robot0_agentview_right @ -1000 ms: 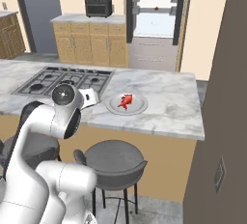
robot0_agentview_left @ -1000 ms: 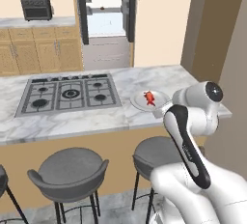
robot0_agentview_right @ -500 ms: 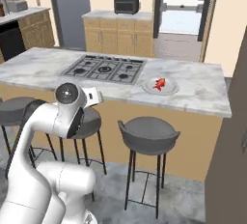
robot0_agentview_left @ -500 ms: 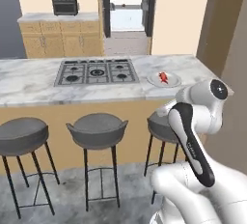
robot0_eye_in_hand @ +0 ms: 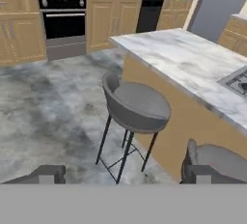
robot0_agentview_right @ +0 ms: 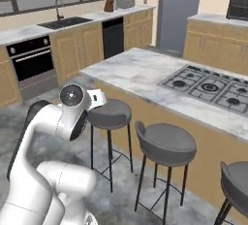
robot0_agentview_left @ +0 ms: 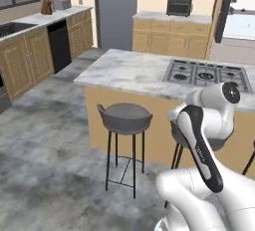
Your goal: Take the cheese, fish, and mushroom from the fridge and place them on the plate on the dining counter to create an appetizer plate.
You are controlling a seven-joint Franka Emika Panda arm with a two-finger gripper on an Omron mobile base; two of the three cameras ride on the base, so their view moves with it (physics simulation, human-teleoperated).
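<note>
The gripper (robot0_eye_in_hand: 123, 175) hangs with its fingers spread wide and nothing between them, looking down on a grey bar stool (robot0_eye_in_hand: 136, 107) tucked beside the dining counter (robot0_eye_in_hand: 193, 66), whose marble top carries the steel cooktop (robot0_agentview_left: 208, 73), with the fridge (robot0_agentview_left: 238, 18) standing open beyond.

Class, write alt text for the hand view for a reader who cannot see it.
A grey bar stool stands beside the dining counter, whose white marble top has tan wood sides. Behind, across a grey floor, wood cabinets hold a black oven and a dark dishwasher.
</note>
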